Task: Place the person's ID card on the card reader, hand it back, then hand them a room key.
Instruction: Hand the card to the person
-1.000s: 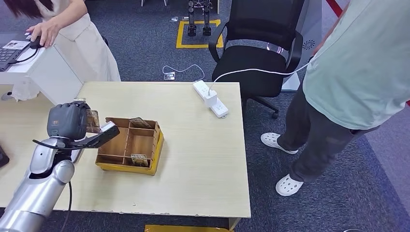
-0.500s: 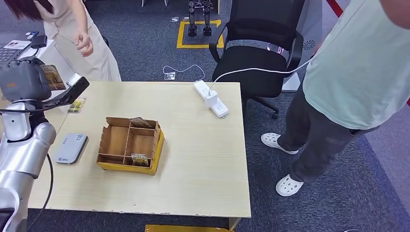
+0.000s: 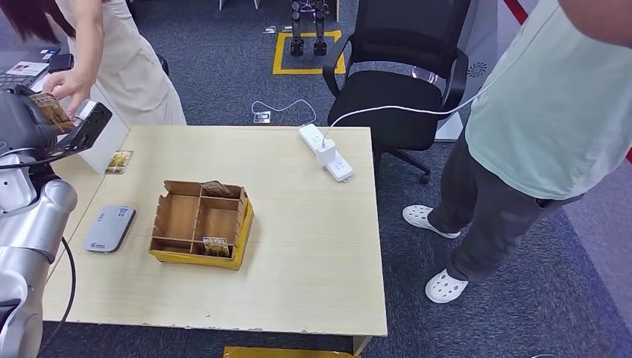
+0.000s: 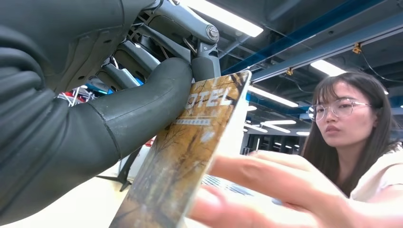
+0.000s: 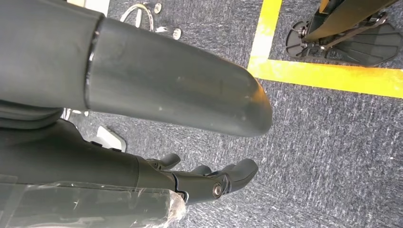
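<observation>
**Room key card, held at handover**

Item: room key card (image 4: 190,152), autumn-toned print, lettering "OTEL" legible near its upper edge. Held in the left hand (image 3: 19,123), thumb and dark fingers (image 4: 142,57) pinching it, raised beyond the tabletop (image 3: 313,246) corner far from the divider box (image 3: 200,224).

A person's hand (image 4: 266,190) reaches to the card's edge; whether it touches cannot be told.

Right hand (image 5: 209,183): hangs over grey carpet, fingers curled loosely, holding nothing.

Left of the box: grey card reader (image 3: 109,229), flat on the tabletop. Beyond the reader: another printed card (image 3: 119,161). Inside the box: two similar cards. Far right of the box: white power strip (image 3: 325,152).
</observation>
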Tool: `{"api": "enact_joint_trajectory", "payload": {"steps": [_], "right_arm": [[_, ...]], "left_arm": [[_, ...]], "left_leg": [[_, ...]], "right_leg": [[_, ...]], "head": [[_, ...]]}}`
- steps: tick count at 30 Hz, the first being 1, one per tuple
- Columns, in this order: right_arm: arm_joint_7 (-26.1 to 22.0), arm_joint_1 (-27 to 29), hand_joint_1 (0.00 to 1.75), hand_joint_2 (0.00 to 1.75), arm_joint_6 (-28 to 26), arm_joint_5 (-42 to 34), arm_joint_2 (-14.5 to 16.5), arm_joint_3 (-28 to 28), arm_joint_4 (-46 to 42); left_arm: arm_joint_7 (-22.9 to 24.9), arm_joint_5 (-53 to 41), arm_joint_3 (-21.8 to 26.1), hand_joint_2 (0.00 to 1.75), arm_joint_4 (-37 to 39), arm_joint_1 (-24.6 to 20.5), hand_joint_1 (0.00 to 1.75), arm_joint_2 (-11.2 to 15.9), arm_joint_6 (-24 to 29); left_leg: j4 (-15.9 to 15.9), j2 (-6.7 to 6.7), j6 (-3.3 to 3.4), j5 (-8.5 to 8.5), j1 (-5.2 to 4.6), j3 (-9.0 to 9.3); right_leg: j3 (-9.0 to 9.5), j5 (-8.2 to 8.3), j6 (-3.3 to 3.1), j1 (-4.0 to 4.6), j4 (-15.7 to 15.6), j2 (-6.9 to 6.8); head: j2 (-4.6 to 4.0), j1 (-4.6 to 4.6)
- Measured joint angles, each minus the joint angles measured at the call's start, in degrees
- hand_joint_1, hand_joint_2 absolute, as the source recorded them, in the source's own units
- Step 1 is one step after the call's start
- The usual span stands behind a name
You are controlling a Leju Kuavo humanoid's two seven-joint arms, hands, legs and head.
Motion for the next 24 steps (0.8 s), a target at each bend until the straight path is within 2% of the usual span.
{"api": "enact_joint_trajectory", "payload": {"steps": [18, 19, 20, 23, 24], "right_arm": [[0.02, -0.04, 0.00, 0.00, 0.00, 0.52, 0.16, 0.00, 0.00], [0.02, -0.04, 0.00, 0.00, 0.00, 0.55, 0.19, -0.01, 0.00], [0.02, -0.03, 0.00, 0.00, 0.00, 0.56, 0.20, -0.01, 0.00], [0.03, -0.03, 0.00, 0.00, 0.02, 0.59, 0.22, -0.01, 0.00], [0.04, -0.03, 0.00, 0.00, 0.02, 0.61, 0.22, -0.01, 0.00]], "left_arm": [[-0.02, -0.16, 0.39, 1.75, 0.93, 0.03, 1.75, -0.85, 0.24], [-0.02, -0.16, 0.39, 1.75, 0.97, 0.04, 1.70, -0.85, 0.23], [-0.02, -0.14, 0.40, 1.75, 1.02, 0.05, 1.42, -0.85, 0.21], [-0.02, -0.08, 0.42, 1.75, 1.10, 0.11, 0.16, -0.85, 0.16], [-0.02, -0.09, 0.42, 1.75, 1.10, 0.13, 0.00, -0.84, 0.16]], "left_leg": [[0.00, 0.01, 0.02, 0.01, 0.00, -0.02], [0.00, 0.01, 0.02, 0.01, 0.00, -0.03], [0.00, 0.01, 0.02, 0.01, 0.00, -0.03], [0.00, 0.01, 0.02, 0.01, 0.00, -0.03], [0.00, 0.01, 0.02, 0.01, 0.00, -0.03]], "right_leg": [[-0.01, 0.00, 0.00, 0.00, 0.00, 0.02], [-0.01, 0.00, 0.00, 0.00, 0.00, 0.02], [-0.01, 0.00, 0.00, 0.00, 0.00, 0.02], [-0.01, 0.00, 0.00, 0.00, 0.00, 0.02], [-0.01, 0.00, 0.00, 0.00, 0.00, 0.01]], "head": [[0.00, 0.01], [0.00, 0.01], [0.00, 0.01], [0.00, 0.00], [0.00, 0.01]]}}
